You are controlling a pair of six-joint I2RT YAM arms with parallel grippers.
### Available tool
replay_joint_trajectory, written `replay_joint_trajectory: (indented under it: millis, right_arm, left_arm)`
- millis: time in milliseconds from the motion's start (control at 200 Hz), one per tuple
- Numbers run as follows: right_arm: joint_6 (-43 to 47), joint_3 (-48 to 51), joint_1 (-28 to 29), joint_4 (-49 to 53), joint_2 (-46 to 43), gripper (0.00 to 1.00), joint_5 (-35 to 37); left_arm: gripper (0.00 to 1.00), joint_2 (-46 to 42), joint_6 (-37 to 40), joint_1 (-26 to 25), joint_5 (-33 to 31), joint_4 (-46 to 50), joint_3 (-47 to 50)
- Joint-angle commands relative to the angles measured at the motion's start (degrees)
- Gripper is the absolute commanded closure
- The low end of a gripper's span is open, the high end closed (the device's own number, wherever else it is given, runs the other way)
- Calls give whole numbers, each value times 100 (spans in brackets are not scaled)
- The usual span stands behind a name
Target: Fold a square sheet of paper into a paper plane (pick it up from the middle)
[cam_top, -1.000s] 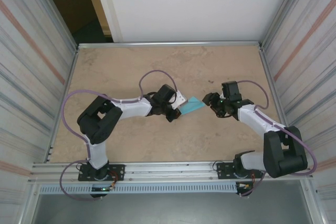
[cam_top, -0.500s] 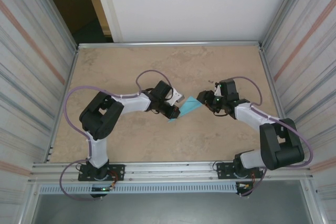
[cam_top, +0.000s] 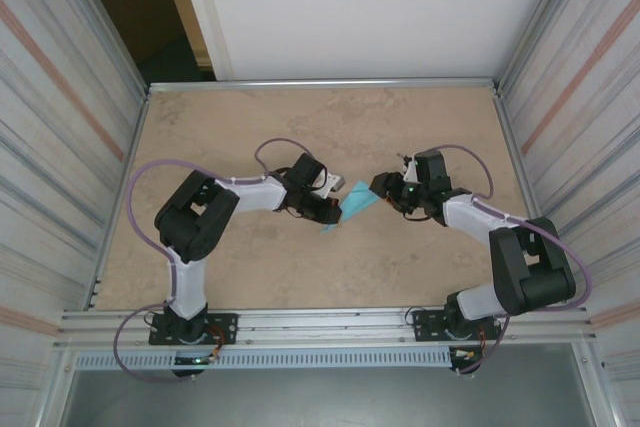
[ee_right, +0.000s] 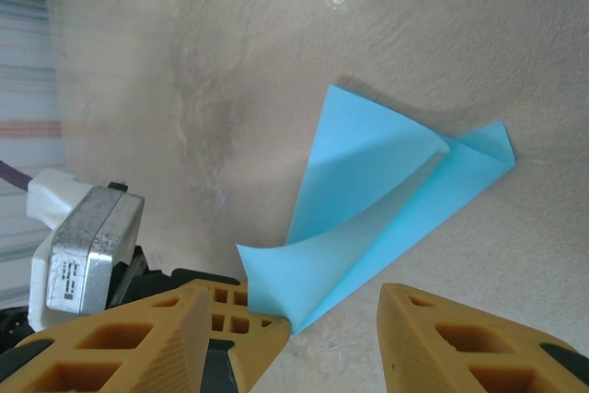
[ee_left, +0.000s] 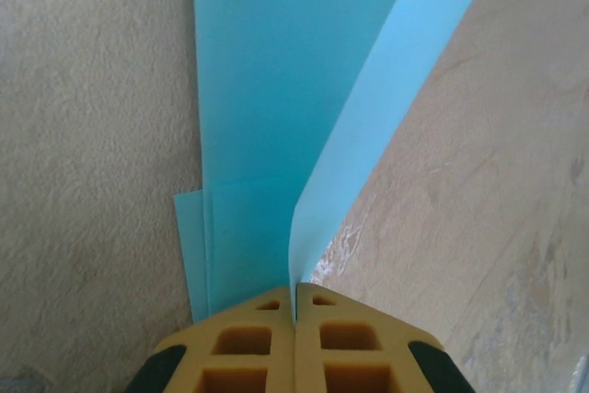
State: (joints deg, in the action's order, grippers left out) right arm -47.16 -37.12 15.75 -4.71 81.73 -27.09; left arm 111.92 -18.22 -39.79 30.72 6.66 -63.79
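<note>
The light-blue square sheet of paper (cam_top: pixel 358 201) lies mid-table, folded into a narrow pointed shape with a lengthwise crease, one flap raised. My left gripper (cam_top: pixel 337 209) is shut on the edge of that raised flap (ee_left: pixel 317 218), its yellow fingers (ee_left: pixel 258 342) pressed together at the paper's near end. In the right wrist view the sheet (ee_right: pixel 368 190) spreads ahead with its point to the far right, and the left gripper's fingers (ee_right: pixel 244 324) pinch its near corner. My right gripper (ee_right: pixel 294 286) stands open just above that end, jaws either side, touching nothing. From above, the right gripper (cam_top: pixel 383 187) sits at the sheet's right tip.
The beige tabletop (cam_top: pixel 330 127) is bounded by a metal rim and corrugated walls (cam_top: pixel 60 147) on both sides. The left wrist's grey camera housing (ee_right: pixel 87 236) sits close to my right fingers. Both arms' elbows and purple cables (cam_top: pixel 140 187) crowd the near half.
The right gripper has closed in on the left one over the table's middle. The left gripper has turned, swinging the sheet's near tip toward the front-left. The right gripper has moved left up to the sheet.
</note>
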Motion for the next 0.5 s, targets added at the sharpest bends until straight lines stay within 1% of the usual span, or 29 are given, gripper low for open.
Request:
replay_joint_trajectory:
  millis: [0,150,306,421,491]
  right_arm:
    - [50,-78,48,-80,103,50,-110]
    - [107,-109,87,-207,208,52,-298]
    - [158,-210,261,-300,385,54,-392]
    - [130,-257,349,-437,533,58,-480]
    - [133,-312,383,-481,626,62,-524]
  left_arm:
    - [100,173,-582,88,259,-25,-189]
    - [100,221,-982,163,425,-28,-254]
    - [100,312,-1383,178,329,-76,-318]
    - [100,381,-1620,203,259,-109,-319]
    - [100,413,-1683,224,294,-116,-322]
